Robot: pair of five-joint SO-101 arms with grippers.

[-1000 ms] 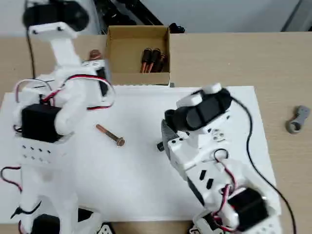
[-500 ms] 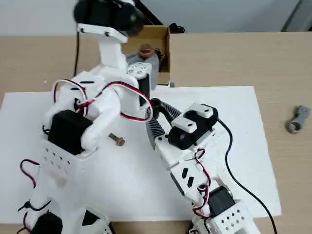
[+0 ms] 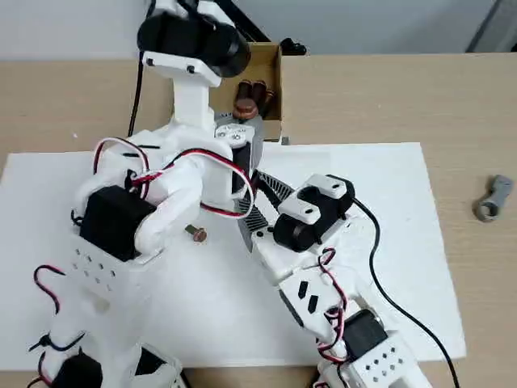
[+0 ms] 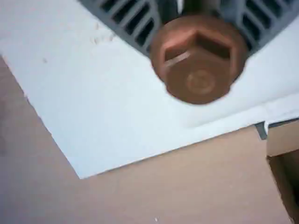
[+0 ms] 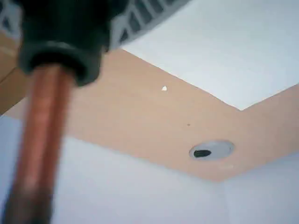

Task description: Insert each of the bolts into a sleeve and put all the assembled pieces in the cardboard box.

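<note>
Black sleeve (image 5: 60,51) on copper bolt (image 5: 37,140); assembled pieces (image 3: 254,95) in cardboard box (image 3: 271,61).

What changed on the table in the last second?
The left gripper, holding a bolt, swung from the cardboard box's left to its front; the right gripper, holding a sleeve, moved in to meet it. The loose bolt and the box stayed put.

The hex-head metal bolt (image 4: 198,58) is copper-brown, the round sleeve (image 5: 60,46) black, the ribbed jaws grey, the paper sheet (image 4: 93,93) white.

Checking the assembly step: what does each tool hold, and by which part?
Left tool grips a bolt just behind its head; right tool grips the black sleeve, with a bolt shaft sticking out.
</note>
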